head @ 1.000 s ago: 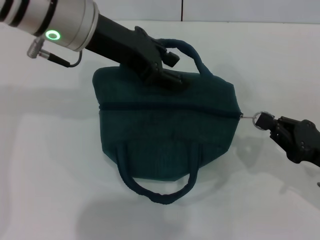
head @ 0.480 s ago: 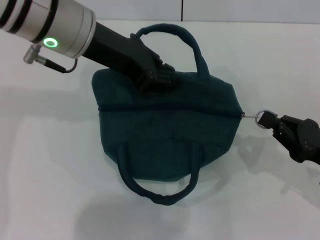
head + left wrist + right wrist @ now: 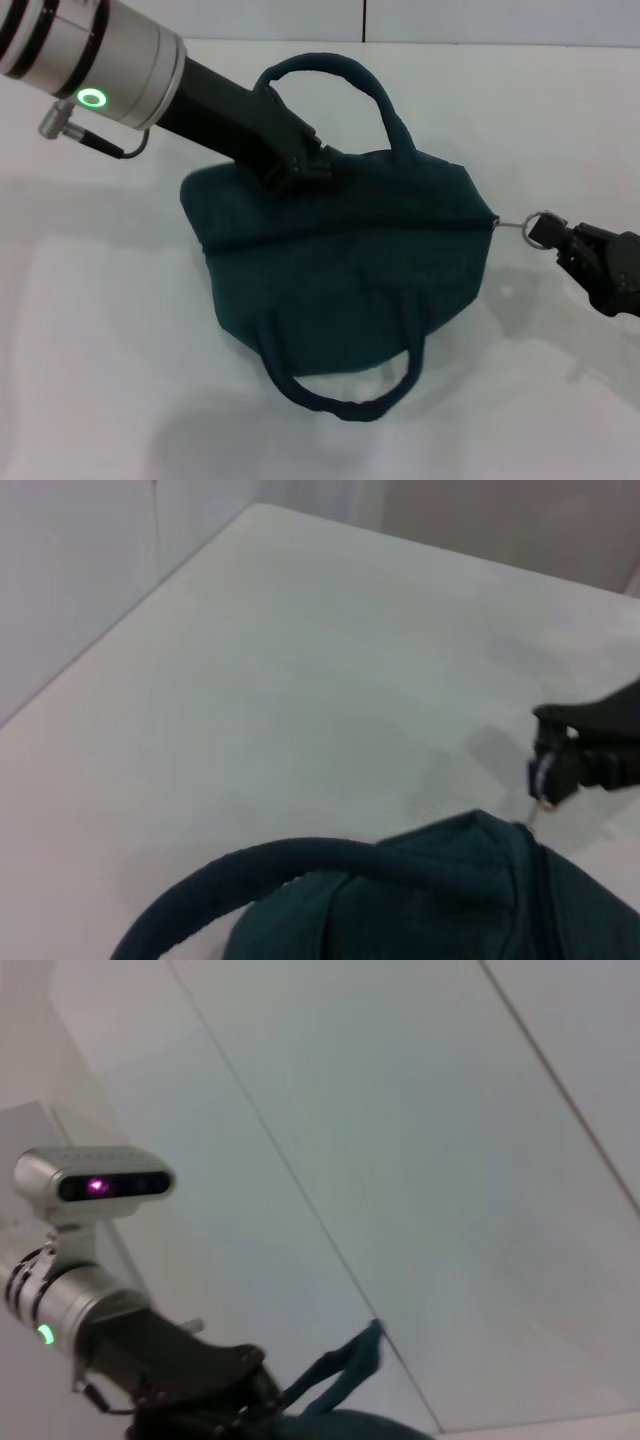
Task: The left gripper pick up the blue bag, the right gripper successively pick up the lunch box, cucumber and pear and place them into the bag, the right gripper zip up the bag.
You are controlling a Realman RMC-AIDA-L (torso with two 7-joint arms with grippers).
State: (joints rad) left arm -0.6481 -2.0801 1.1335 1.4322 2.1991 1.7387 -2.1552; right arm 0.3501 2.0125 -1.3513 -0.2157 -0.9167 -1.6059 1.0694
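The blue bag (image 3: 340, 270) lies on the white table with its zipper closed across the top. My left gripper (image 3: 300, 165) is shut on the bag's far top edge, at the foot of the far handle (image 3: 330, 68), which stands upright. My right gripper (image 3: 562, 242) is at the bag's right end, shut on the silver zipper ring (image 3: 540, 228), and the pull is stretched taut. The left wrist view shows the bag (image 3: 430, 900) and the right gripper (image 3: 560, 765). The right wrist view shows the left gripper (image 3: 200, 1390). The lunch box, cucumber and pear are out of view.
The white table (image 3: 100, 350) spreads on all sides of the bag. The near handle (image 3: 345, 395) hangs toward the front edge. A white wall (image 3: 450, 20) runs behind the table.
The left gripper has drawn back to the left with the bag's far edge and the far handle has risen. The right gripper moved right and up with the ring. The bag tilted and shifted.
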